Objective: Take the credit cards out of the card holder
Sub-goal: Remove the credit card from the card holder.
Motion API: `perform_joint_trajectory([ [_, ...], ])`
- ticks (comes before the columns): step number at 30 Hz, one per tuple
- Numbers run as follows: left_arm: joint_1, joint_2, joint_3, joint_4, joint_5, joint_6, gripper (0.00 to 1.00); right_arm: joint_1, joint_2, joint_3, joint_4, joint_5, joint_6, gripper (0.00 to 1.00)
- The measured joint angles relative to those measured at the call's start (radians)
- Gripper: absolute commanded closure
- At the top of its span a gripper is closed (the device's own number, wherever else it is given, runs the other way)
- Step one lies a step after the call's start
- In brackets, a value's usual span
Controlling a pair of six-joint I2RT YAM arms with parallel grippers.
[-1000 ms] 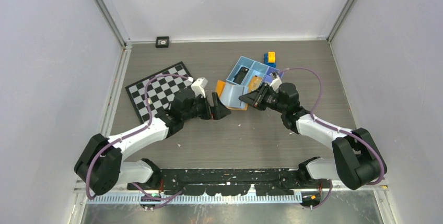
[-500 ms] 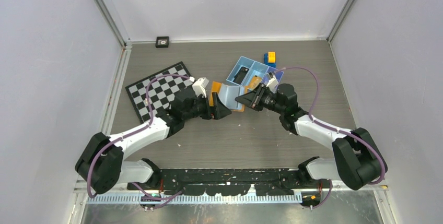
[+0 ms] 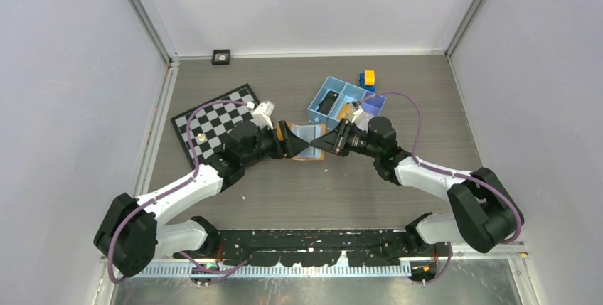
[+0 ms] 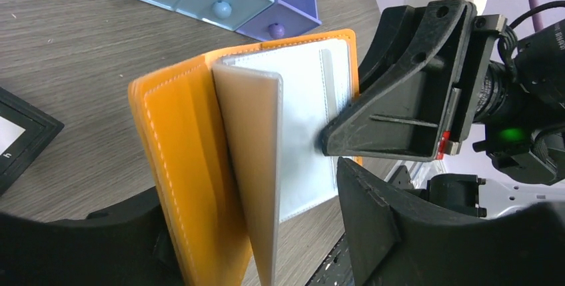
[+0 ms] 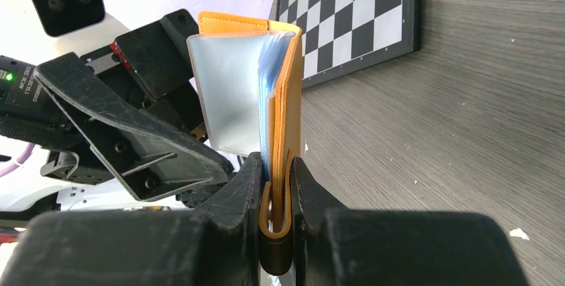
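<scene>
**Orange card holder spread open between two claws over the middle of the table**

The one card holder (image 3: 302,141) is held upright above the table's (image 3: 313,184) middle, its greyish sleeves fanned out. The right gripper (image 5: 274,186) is closed narrowly on the edge of one orange cover. The left gripper (image 4: 253,233) has its jaws wide around the other cover and the sleeves, and they do not yet pinch. Counted: one card holder, two claws, and one blue tray (image 3: 341,99) of three compartments towards the far right corner. One yellow-and-blue block (image 3: 367,79) sits just beyond the tray, one chessboard (image 3: 213,124) lies towards the left edge, and one small black square (image 3: 221,56) sits at the far edge.
</scene>
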Motion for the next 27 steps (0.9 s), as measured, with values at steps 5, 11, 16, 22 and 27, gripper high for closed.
perform_joint_trajectory([
  [5,0.002,0.014,-0.002,0.001,0.000,-0.002,0.57,0.008,0.016,0.000,0.048,-0.023,0.010,0.95],
  [11,0.013,0.011,-0.006,0.014,-0.013,-0.013,0.85,0.004,0.018,-0.002,0.071,-0.027,0.014,0.71],
  [16,0.028,0.011,-0.006,0.016,-0.016,-0.025,0.90,0.004,0.008,-0.005,0.060,-0.007,0.010,0.71],
  [22,0.037,0.010,-0.024,0.060,0.011,-0.044,0.88,0.008,-0.037,-0.005,0.005,0.024,-0.023,0.99],
  [27,0.045,-0.016,-0.040,0.029,-0.016,-0.042,0.63,0.014,-0.041,0.002,-0.048,0.040,-0.037,0.99],
])
